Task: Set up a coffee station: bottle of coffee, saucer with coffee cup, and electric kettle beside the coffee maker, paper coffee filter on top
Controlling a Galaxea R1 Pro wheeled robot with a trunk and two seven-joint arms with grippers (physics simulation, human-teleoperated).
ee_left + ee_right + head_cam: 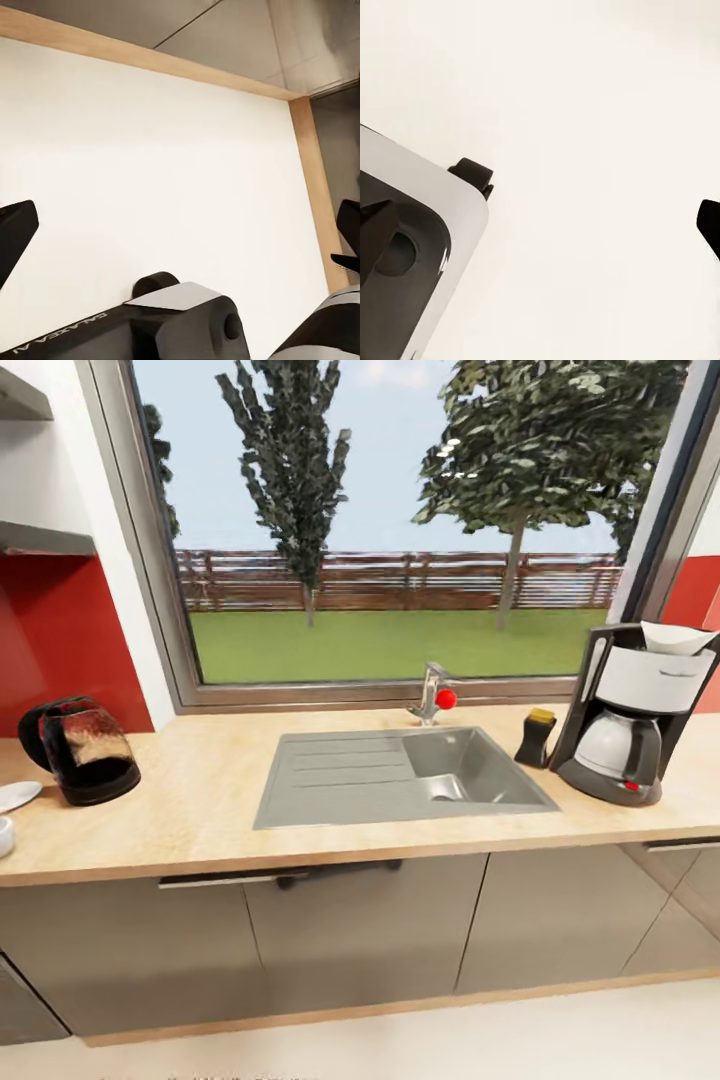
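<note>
The coffee maker (620, 730) stands at the right end of the kitchen countertop (190, 810), with the white paper coffee filter (675, 637) resting in its top. Just left of it, apart from it, stands the small dark bottle of coffee (537, 737). Far to the left, beyond the sink, sits the glass electric kettle (85, 752). The saucer (15, 795) and the coffee cup (4, 836) lie at the picture's left edge, both cut off, the cup off the saucer. My left gripper (180, 236) and right gripper (540, 229) hang open over the pale floor, nothing between their fingers.
A grey inset sink (350, 780) with a faucet (432, 695) fills the counter's middle, under a wide window. Dark grey cabinet fronts (360, 930) with bar handles run below. Shelves (40, 540) hang at the upper left. My own base (187, 326) shows beneath the left gripper.
</note>
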